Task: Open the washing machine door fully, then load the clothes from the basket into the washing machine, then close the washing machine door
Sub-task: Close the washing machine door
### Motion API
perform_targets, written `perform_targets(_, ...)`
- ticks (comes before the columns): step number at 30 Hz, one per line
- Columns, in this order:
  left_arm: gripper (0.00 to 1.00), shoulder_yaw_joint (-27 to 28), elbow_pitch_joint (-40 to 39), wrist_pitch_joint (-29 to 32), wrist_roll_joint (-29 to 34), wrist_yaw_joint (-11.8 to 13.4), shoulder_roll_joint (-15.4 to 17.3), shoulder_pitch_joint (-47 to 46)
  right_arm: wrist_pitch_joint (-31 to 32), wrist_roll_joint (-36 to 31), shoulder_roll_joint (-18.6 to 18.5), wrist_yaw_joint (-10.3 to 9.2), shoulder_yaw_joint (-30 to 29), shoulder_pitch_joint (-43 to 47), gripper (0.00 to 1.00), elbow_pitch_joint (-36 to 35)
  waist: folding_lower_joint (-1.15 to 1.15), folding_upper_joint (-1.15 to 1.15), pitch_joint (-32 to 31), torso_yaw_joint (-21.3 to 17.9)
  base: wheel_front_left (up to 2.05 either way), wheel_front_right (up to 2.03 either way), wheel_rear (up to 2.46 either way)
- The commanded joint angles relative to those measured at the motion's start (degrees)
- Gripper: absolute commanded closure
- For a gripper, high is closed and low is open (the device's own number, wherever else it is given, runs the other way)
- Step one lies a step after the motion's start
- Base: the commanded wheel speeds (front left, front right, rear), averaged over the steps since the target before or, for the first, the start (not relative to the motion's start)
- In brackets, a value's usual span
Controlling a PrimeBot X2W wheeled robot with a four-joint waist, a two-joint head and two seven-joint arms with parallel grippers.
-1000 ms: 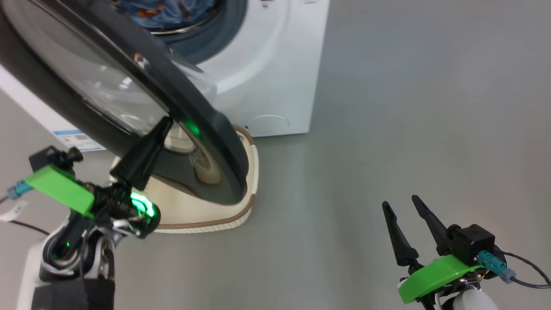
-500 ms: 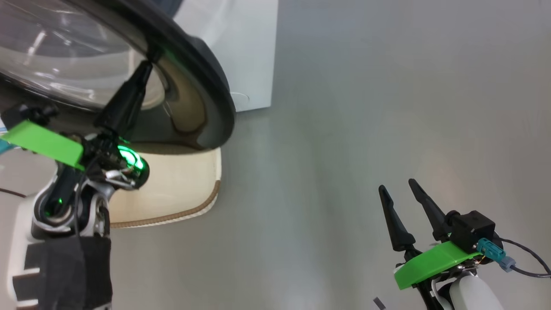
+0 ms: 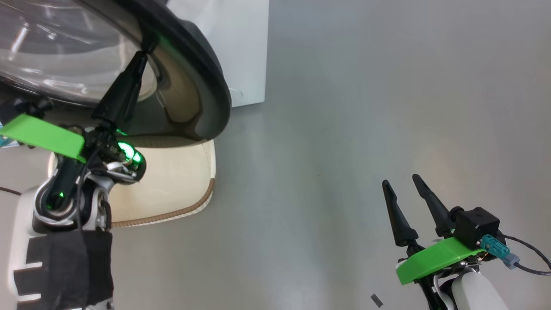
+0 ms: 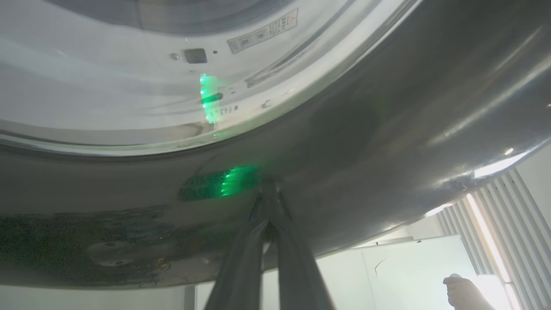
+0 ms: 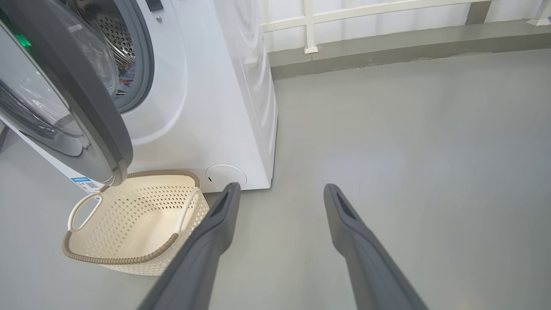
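Observation:
The washing machine door stands partly open, glossy black around a clear glass bowl. My left gripper is shut, and its joined fingertips touch the door's shiny outer face. The white washing machine shows its steel drum, with a bit of blue clothes inside. Below the door on the floor sits the cream basket, holding nothing. My right gripper hangs open over bare floor, well right of the basket; its fingers hold nothing.
Grey floor stretches to the right of the machine. A white rail and wall base run behind it. In the left wrist view, a person's hand shows at the lower right, beside a white board.
The head camera has shifted, so the drum opening has left its picture. My left gripper's tips stay on the door. The right gripper has barely moved.

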Motion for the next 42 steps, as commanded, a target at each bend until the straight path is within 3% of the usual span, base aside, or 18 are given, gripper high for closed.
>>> perform_targets(1, 1.0, 1.64, -1.6, -0.26, 0.45, -0.4, 1.4, -0.14, -0.69, 0.4, 0.35, 0.09, 1.1, -0.51, 0.0, -1.11, 0.0, 0.0, -0.75, 0.65, 0.0, 0.0, 0.0)
perform_targets(28, 1.0, 2.87, -6.82, -17.11, 7.1, -0.41, 1.4, 20.28, -0.69, 0.4, 0.61, 0.09, 1.09, 5.55, 0.0, 1.05, 0.0, 0.0, -16.01, 6.35, 0.0, 0.0, 0.0)
perform_targets(42, 1.0, 1.01, -8.48, -24.88, 11.58, -0.41, 2.62, 29.06, -0.69, 0.29, 0.66, 0.09, 1.11, 7.88, 0.0, 0.84, 0.0, 0.0, -18.89, 6.53, 0.0, 0.0, 0.0)
